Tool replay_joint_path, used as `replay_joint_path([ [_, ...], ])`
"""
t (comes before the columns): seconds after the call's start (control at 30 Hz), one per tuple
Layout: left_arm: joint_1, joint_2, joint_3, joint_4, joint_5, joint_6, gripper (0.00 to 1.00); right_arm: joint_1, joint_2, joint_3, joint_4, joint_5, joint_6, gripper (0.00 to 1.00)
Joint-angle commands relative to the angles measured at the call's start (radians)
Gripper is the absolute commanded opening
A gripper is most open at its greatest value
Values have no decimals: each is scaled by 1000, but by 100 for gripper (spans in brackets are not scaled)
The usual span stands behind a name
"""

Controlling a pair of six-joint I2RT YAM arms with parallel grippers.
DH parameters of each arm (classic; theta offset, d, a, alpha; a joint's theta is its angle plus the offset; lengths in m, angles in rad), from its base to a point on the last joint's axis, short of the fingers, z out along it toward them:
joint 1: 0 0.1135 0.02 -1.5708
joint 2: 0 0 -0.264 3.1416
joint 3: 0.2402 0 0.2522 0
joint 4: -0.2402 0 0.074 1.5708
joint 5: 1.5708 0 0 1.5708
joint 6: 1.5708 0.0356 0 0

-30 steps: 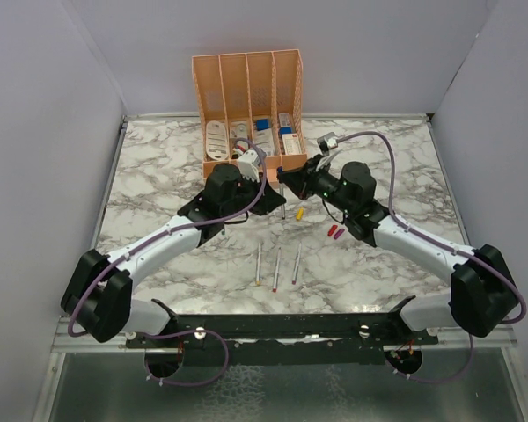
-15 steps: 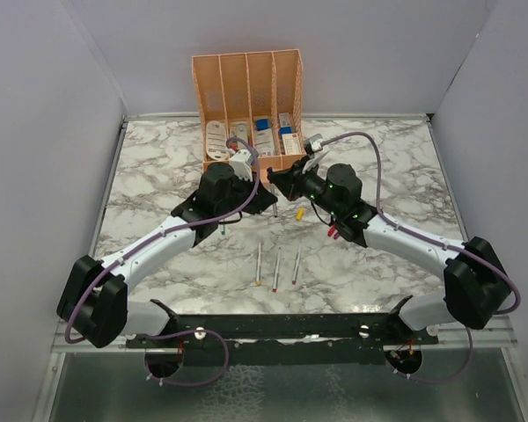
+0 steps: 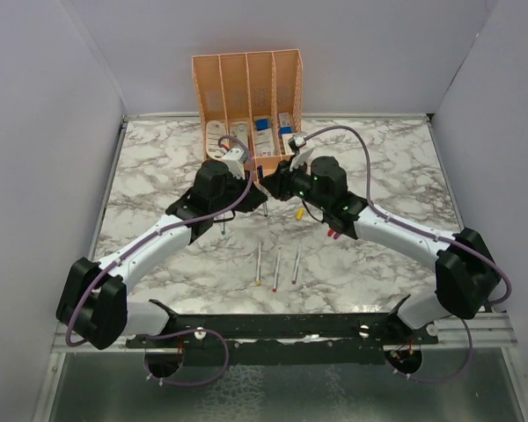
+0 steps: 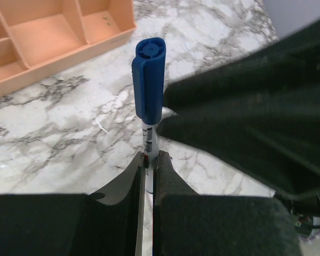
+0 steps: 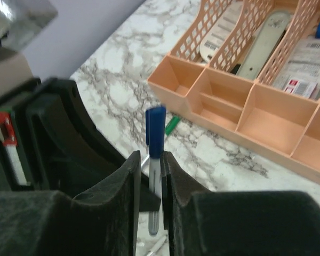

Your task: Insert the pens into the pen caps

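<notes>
The left end effector [image 4: 149, 158] is clamped shut on the barrel of a thin grey-white stick pen [image 4: 151, 140], gripping it just below a blue bullet-shaped plastic cap [image 4: 148, 80] that sits on the pen's upper end. The capped pen stands roughly upright above the white-and-grey marble desk [image 3: 158, 158], just in front of the peach plastic organiser [image 3: 246, 79].

The right end effector [image 5: 151, 158] meets the left one head-on over this spot. In its own wrist view the black fingers [image 5: 130, 176] flank the pen's barrel directly under the blue cap. The jaws stand only a little apart, with a thin sliver of gap showing on one side of the barrel, so they are no longer pressed tight on it.

A small green cap [image 5: 172, 124] lies on the desk beside the organiser's front wall. From above, three more grey-white pens [image 3: 276, 266] lie side by side nearer the arm bases. A yellow cap [image 3: 299, 213] rests just under the right wrist, and a red cap [image 3: 332, 233] lies close to that arm's forearm.
</notes>
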Motion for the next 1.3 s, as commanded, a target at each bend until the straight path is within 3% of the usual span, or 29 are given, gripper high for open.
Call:
replay_joint_path([
  [0.0,40,2,34,-63,-104,17,0,33,28,76,-213,-49,6,23],
  [0.2,40,59,8,-244,-142,30,0,33,-26,142,-197,23,-23,25],
  [0.5,58,225,140,-469,-271,137,0,33,-95,123,-258,181,-45,25],
  [1.27,124,438,173,-428,-265,97,0,33,-139,33,-302,222,-3,26],
])
